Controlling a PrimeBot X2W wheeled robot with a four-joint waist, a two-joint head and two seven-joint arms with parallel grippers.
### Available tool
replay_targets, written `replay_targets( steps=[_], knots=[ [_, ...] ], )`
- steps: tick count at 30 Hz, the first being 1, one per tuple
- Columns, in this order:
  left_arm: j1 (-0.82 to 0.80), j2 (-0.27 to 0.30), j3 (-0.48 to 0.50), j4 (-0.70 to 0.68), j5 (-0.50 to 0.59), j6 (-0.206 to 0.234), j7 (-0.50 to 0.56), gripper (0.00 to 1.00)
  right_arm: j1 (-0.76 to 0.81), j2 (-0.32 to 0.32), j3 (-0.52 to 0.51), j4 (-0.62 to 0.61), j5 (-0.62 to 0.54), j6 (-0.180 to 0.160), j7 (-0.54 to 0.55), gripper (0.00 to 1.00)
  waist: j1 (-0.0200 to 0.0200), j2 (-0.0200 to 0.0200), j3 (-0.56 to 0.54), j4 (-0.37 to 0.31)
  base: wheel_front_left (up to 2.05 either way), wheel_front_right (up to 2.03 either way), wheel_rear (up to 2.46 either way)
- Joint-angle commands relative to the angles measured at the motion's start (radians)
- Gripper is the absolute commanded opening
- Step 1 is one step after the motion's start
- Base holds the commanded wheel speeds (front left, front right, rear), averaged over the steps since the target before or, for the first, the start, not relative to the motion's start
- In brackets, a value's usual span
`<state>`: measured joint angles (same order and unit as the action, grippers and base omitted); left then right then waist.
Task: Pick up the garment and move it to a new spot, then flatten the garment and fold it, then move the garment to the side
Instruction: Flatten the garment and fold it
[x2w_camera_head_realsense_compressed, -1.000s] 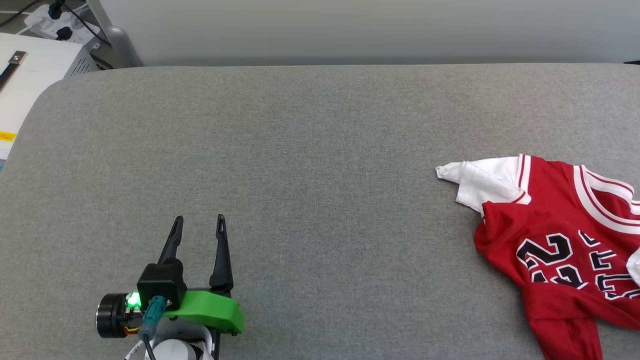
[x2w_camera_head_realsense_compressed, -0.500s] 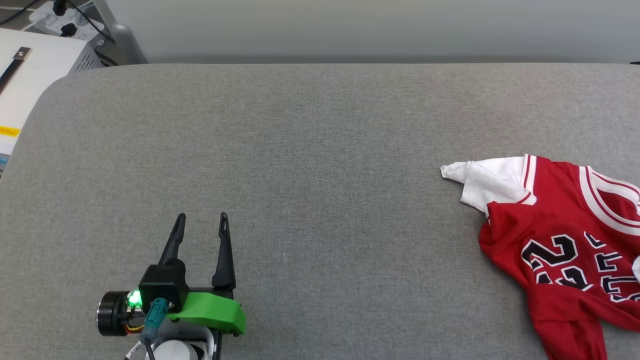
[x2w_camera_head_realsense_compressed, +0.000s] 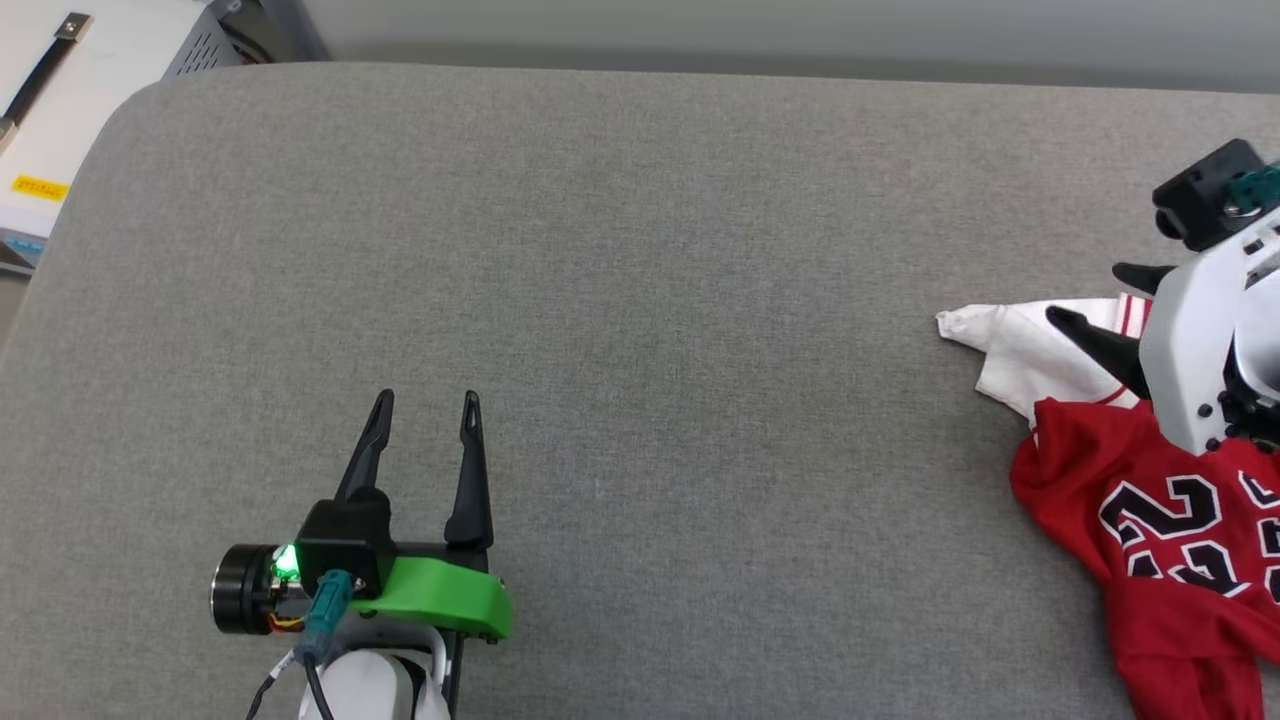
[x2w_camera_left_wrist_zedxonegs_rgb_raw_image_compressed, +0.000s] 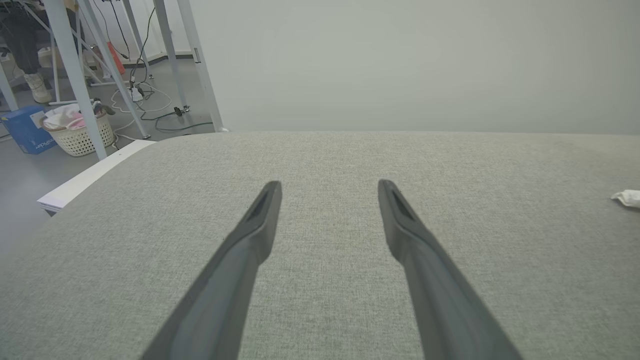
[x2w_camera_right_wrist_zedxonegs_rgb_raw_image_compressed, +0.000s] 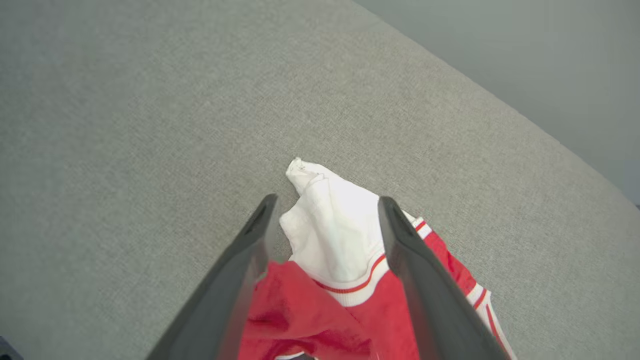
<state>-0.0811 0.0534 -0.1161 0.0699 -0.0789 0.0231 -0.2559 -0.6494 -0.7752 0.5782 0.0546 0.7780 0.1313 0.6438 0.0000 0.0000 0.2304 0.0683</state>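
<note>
Okay, head view: left gripper (x2w_camera_head_realsense_compressed: 427, 397) hovers low-left over the grey fabric desk (x2w_camera_head_realsense_compressed: 650, 250), jaws apart, nothing between them. Red jersey T-shirt (x2w_camera_head_realsense_compressed: 1150, 500) lies crumpled on the desk at the frame's right edge, white sleeve pointing left, black white-edged number face up. Right gripper (x2w_camera_head_realsense_compressed: 1083, 291) sits over that sleeve, jaws apart.

Left wrist view: left gripper (x2w_camera_left_wrist_zedxonegs_rgb_raw_image_compressed: 327, 186) jaws spread wide, bare desk (x2w_camera_left_wrist_zedxonegs_rgb_raw_image_compressed: 325, 155) beneath them. The T-shirt's white sleeve tip (x2w_camera_left_wrist_zedxonegs_rgb_raw_image_compressed: 627, 198) shows at far right, well apart from them. Beyond the desk, a white basket (x2w_camera_left_wrist_zedxonegs_rgb_raw_image_compressed: 65, 142) and a blue box (x2w_camera_left_wrist_zedxonegs_rgb_raw_image_compressed: 20, 130) stand on the floor.

Right wrist view: right gripper (x2w_camera_right_wrist_zedxonegs_rgb_raw_image_compressed: 328, 199) jaws apart, straddling the T-shirt's white sleeve (x2w_camera_right_wrist_zedxonegs_rgb_raw_image_compressed: 340, 235). Red body cloth is bunched under the left-hand jaw. Cannot tell whether the jaws touch the cloth.
</note>
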Motion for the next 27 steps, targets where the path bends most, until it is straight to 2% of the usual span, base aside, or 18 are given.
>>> replay_targets(
  steps=[1, 7, 12, 17, 18, 19, 20, 27],
  knots=[
    [-0.024, -0.003, -0.004, -0.003, -0.006, 0.006, -0.006, 1.0, -0.032, -0.003, 0.024, 0.014, 0.008, -0.001, 0.039, 1.0, 0.0, 0.0, 0.029, 0.022, 0.0, 0.0, 0.0],
    [-0.055, -0.003, -0.024, -0.005, -0.022, 0.018, -0.006, 1.0, -0.086, 0.011, 0.123, 0.116, 0.005, -0.001, 0.119, 1.0, 0.0, 0.0, 0.082, 0.05, 0.0, 0.0, 0.0],
    [-0.077, -0.003, -0.034, -0.003, -0.03, 0.025, -0.006, 1.0, -0.087, 0.026, 0.207, 0.228, -0.011, -0.001, 0.107, 1.0, 0.0, 0.0, 0.112, 0.065, 0.0, 0.0, 0.0],
    [-0.085, -0.003, -0.032, 0.006, -0.031, 0.027, -0.006, 1.0, -0.06, 0.053, 0.264, 0.334, 0.022, -0.001, 0.077, 1.0, 0.0, 0.0, 0.117, 0.068, 0.0, 0.0, 0.0],
    [-0.083, -0.003, -0.029, 0.007, -0.03, 0.027, -0.006, 1.0, -0.057, 0.06, 0.275, 0.339, 0.035, -0.001, 0.063, 0.96, 0.0, 0.0, 0.113, 0.065, 0.0, 0.0, 0.0],
    [-0.081, -0.003, -0.025, 0.009, -0.029, 0.028, -0.006, 1.0, -0.057, 0.065, 0.279, 0.341, 0.046, -0.001, 0.045, 0.44, 0.0, 0.0, 0.109, 0.062, 0.0, 0.0, 0.0],
    [-0.078, -0.003, -0.021, 0.011, -0.027, 0.028, -0.006, 1.0, -0.058, 0.069, 0.283, 0.339, 0.058, -0.001, 0.02, 0.0, 0.0, 0.0, 0.103, 0.057, 0.0, 0.0, 0.0],
    [-0.062, -0.003, -0.013, 0.019, -0.019, 0.023, -0.006, 1.0, -0.082, 0.063, 0.269, 0.286, 0.1, -0.001, -0.197, 0.0, 0.0, 0.0, 0.048, 0.033, 0.0, 0.0, 0.0]
  ],
)
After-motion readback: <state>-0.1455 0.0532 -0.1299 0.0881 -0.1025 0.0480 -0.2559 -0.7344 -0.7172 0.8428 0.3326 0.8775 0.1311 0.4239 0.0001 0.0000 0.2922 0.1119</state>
